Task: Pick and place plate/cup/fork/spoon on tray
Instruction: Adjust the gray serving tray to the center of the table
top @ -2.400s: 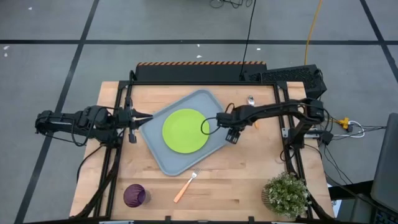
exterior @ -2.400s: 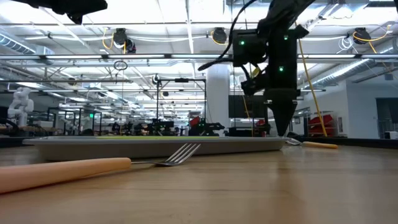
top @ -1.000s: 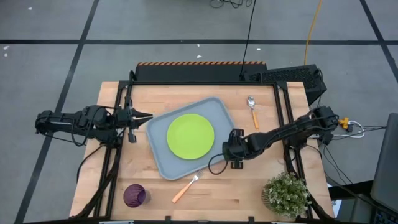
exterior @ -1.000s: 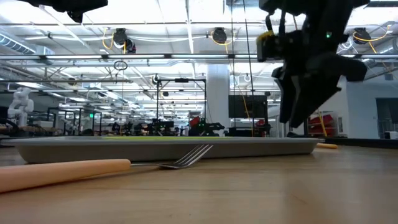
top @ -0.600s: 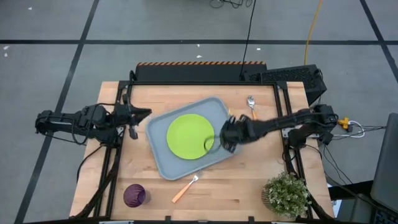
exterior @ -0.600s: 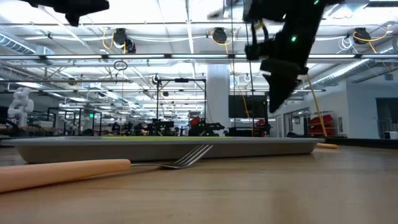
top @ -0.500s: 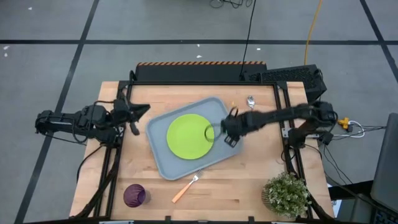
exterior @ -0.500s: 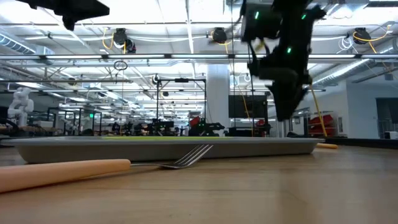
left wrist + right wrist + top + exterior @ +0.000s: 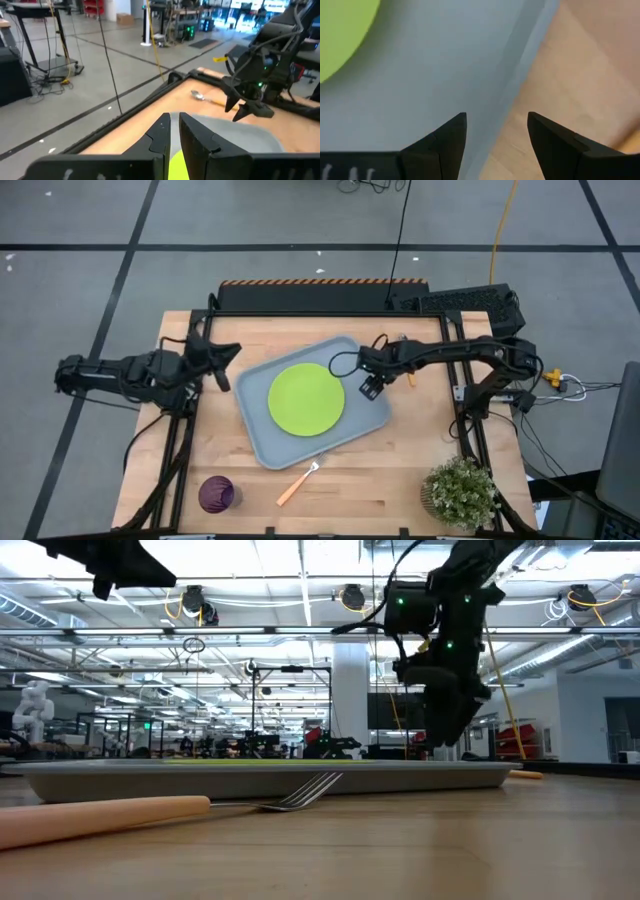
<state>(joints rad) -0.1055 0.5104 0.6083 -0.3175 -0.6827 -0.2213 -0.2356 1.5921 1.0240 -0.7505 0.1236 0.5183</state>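
Right of centre in the high view, the right gripper (image 9: pixel 368 388) hung open over the tray (image 9: pixel 262 442) rim; it should next square up above the spoon (image 9: pixel 206 98). Left gripper (image 9: pixel 226 358), nearly closed, waited empty.

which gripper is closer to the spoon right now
Right. The right gripper hangs over the tray's edge beside the spoon; the left gripper is across the tray.

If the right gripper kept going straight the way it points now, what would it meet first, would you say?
Most likely the tray's raised rim: the right gripper is open, pointing down, with the rim lying between its fingers. How far above it the gripper hangs is unclear.
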